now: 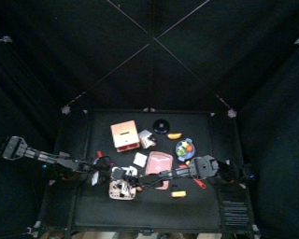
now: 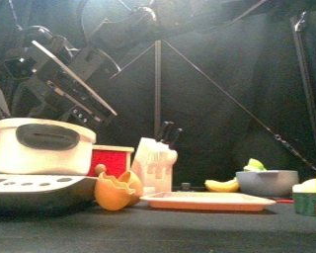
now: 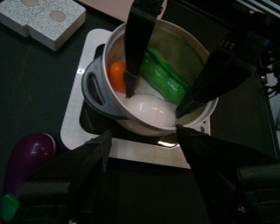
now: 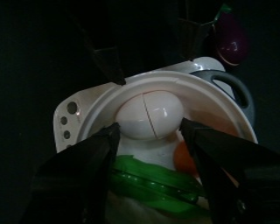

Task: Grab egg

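Note:
The egg (image 4: 154, 109) is a pale, smooth oval with a fine seam. It lies in a white pot (image 4: 101, 105) beside a green piece (image 4: 149, 184) and an orange piece (image 3: 112, 77). My right gripper (image 4: 150, 128) is open and reaches down into the pot, one jaw on each side of the egg and neither closed on it. The left wrist view shows the egg (image 3: 154, 110) between those same right fingers (image 3: 136, 48). My left gripper (image 3: 145, 138) hovers open at the pot's rim, holding nothing. In the top view both arms meet over the pot (image 1: 121, 189) at the front left.
A purple eggplant (image 4: 231, 39) lies just beyond the pot. A red box (image 1: 124, 134), a white holder (image 1: 146, 140), a bowl of fruit (image 1: 185, 147) and a small yellow block (image 1: 179, 194) are spread over the table. A pink tray (image 2: 207, 202) lies in the middle of the table.

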Tool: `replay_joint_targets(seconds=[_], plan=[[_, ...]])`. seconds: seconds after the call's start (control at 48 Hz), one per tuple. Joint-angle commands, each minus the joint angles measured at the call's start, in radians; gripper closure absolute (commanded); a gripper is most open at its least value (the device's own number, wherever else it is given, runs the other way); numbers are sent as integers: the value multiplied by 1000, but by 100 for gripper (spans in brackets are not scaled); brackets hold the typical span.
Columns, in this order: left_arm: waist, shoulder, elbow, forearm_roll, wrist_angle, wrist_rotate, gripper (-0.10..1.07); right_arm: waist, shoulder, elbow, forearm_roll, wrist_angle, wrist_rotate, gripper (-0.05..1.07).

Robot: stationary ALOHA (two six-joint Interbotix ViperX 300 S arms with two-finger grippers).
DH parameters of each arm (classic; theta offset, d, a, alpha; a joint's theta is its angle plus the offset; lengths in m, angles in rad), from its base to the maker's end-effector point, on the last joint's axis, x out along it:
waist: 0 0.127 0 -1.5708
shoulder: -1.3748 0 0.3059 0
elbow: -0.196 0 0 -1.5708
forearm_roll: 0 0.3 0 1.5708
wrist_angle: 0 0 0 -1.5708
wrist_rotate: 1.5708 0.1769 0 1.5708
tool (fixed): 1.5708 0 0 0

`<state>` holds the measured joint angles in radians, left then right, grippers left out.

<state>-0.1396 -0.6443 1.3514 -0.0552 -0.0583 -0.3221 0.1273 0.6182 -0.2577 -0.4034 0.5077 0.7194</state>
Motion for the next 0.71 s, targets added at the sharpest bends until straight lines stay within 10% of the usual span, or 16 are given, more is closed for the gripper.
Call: replay_joint_targets(seconds=[0.0,0.688], plan=[[2,17,-14,3,-6,2,4,-6,-14,-14,2,-5,3,13],[48,46,-15,5,-6,2,4,-6,0,-25,-11,-37,-3,13]])
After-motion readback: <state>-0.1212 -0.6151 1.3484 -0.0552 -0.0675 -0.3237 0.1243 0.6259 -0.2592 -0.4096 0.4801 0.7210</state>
